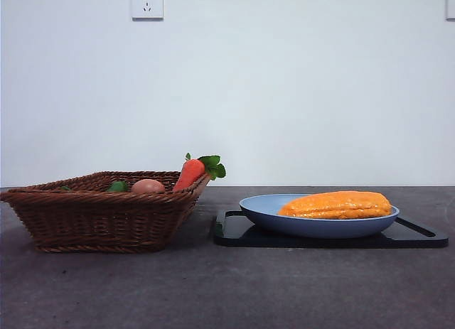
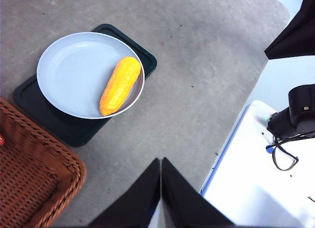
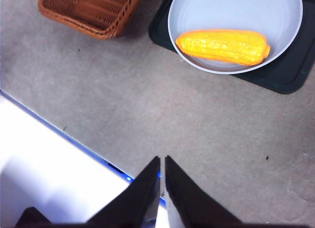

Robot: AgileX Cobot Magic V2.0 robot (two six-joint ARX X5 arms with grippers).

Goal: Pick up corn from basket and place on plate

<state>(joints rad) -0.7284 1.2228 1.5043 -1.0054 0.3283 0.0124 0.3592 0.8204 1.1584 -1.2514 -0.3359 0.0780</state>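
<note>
the desk was bare grey around the things, and i took the plate as my mark for all of them. the basket stood just beside the plate, apart from it, with a carrot propped on the rim nearest the plate and a tan egg-like piece deeper in. a black tray lay under the plate. the plate itself sat flat on that tray, and the corn lay on its side inside it, close against one rim rather than at the middle.

to my eye the job looked finished, so little was left to go wrong. the corn so near the rim was the weak spot: a knock to the tray or plate could roll it over the low edge. an arm sweeping low back over the plate could cause just that.

the left hand hung high and well away from the plate, jaws pressed together, holding nothing. the right hand hung likewise high off the plate, near the desk's edge, jaws almost touching and empty.
</note>
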